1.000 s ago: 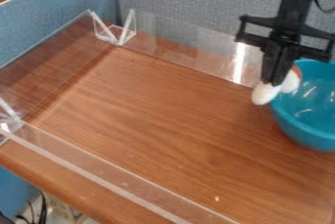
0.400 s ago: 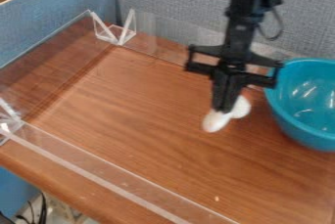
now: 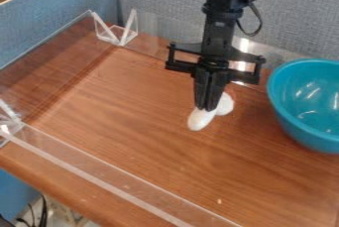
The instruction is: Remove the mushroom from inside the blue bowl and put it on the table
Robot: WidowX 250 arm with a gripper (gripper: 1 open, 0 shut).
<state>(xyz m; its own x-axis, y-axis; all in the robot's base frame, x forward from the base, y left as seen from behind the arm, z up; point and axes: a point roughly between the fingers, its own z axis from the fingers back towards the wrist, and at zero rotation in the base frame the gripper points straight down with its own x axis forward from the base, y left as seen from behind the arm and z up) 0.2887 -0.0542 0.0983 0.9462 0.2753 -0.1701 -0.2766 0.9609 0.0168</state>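
The tool is closed on the mushroom, which hangs from its fingers with the pale part pointing down. Only this whitish part can be seen; the coloured cap is hidden by the fingers or is too small to make out.

One second ago the tool was at the left rim of the blue bowl, with the mushroom just out of it. Since then the arm has carried the mushroom to the left and toward the near edge, and also lower. The tool is now over the bare wood of the worktop, about in the middle between the far edge and the near edge and somewhat toward the right edge. The blue bowl has not moved: it stands at the right edge, apart from the tool, and nothing can be seen inside it.

For the task this means the first half is done, because the mushroom is out of the bowl. The second half is not yet done, because the fingers grip it. The mushroom is very close to the surface, but the view does not show whether it touches the wood. It seems that a small descent and then an opening of the fingers is what remains. The toy is small and rounded, so it may roll a little when it is released; the low clear walls should keep it on the worktop.
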